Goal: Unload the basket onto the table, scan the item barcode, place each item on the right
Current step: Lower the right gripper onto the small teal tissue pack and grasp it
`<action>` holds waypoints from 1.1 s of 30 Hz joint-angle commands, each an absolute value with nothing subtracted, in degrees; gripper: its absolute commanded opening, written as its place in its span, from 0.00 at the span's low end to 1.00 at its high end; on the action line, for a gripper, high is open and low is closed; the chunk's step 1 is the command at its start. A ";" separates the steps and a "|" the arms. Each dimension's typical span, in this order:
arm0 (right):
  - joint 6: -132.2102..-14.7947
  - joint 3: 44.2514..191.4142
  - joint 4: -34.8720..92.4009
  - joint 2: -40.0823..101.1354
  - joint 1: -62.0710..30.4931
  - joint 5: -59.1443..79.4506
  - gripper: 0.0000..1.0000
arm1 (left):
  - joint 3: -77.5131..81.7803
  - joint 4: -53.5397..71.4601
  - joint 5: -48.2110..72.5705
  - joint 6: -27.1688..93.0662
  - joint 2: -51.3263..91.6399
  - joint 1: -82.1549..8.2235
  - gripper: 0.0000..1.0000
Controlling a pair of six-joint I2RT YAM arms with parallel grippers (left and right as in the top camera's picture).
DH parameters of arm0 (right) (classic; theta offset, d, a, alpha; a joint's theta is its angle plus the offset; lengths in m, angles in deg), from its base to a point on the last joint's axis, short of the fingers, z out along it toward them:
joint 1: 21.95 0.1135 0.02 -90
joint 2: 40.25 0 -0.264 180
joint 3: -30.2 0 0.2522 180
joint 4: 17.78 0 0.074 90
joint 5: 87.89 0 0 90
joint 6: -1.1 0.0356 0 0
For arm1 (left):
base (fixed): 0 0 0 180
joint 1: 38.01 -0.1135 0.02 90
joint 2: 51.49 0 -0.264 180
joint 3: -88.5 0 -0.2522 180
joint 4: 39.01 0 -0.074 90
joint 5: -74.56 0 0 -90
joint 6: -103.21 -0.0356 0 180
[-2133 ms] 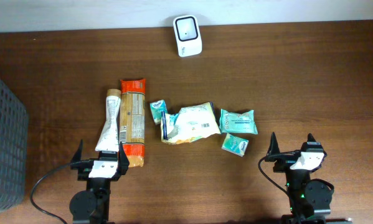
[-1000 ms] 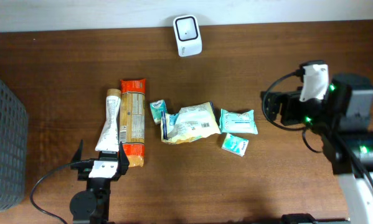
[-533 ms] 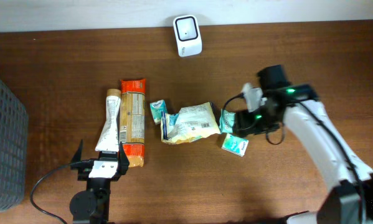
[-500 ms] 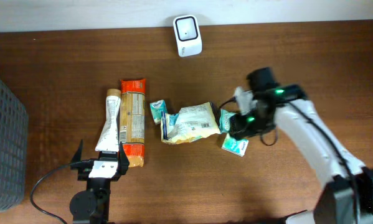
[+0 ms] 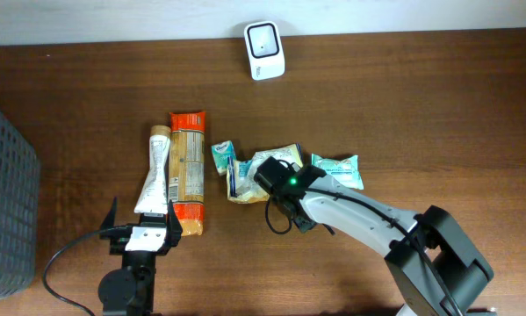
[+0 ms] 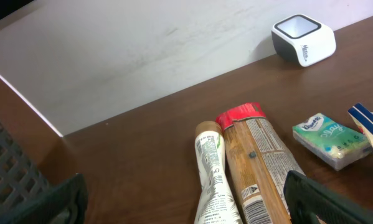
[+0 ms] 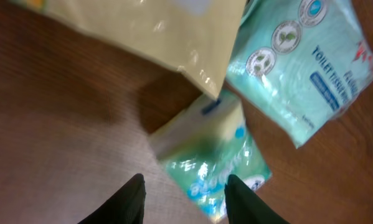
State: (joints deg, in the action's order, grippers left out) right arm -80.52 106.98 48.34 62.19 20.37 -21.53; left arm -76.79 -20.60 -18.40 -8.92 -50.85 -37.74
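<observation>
Item: small green plastic tissue pack [image 7: 208, 158], mid-bench, beside the pale yellow crinkled bag [image 5: 249, 180] and the large teal wipes pack [image 5: 337, 169].
Right pincer [image 7: 183, 186]: has swung in from the right edge to mid-bench; fingers apart on either side of the small pack; whether they grip it cannot be told.
Left pincer [image 5: 141, 206]: wide apart, holding nothing, unmoved near the front edge.
White box-shaped scanner [image 5: 264, 39]: rear edge, unmoved.
Orange pasta packet [image 5: 188, 171], white tube [image 5: 155, 171]: left of centre, unmoved.
Wipes pack: unmoved.
</observation>
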 commanded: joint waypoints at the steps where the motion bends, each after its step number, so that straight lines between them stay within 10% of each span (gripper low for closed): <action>1: -79.43 103.72 45.36 62.47 20.35 -26.07 0.41 | -77.21 -20.71 -18.18 -9.62 -51.13 -38.07 0.99; 5: -79.38 98.04 40.60 62.47 20.35 -27.10 0.36 | -77.23 -20.69 -18.18 -9.62 -51.13 -38.07 0.99; 9: -79.36 97.52 39.57 62.45 20.35 -26.97 0.04 | -77.23 -20.71 -18.18 -9.62 -51.13 -38.07 0.99; 16: -79.62 110.00 50.20 59.02 20.29 -14.73 0.04 | -77.21 -20.71 -18.18 -9.64 -51.13 -38.07 0.99; 27: -82.38 102.30 39.55 53.79 2.69 61.07 0.04 | -77.21 -20.71 -18.18 -9.62 -51.13 -38.07 0.99; 33: -80.80 89.60 36.38 55.69 -8.08 43.10 0.06 | -77.21 -20.71 -18.18 -9.62 -51.13 -38.07 0.99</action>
State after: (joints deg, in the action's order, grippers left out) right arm -81.02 90.33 34.52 55.41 -5.40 55.15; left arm -76.79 -20.58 -18.40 -8.92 -50.87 -37.74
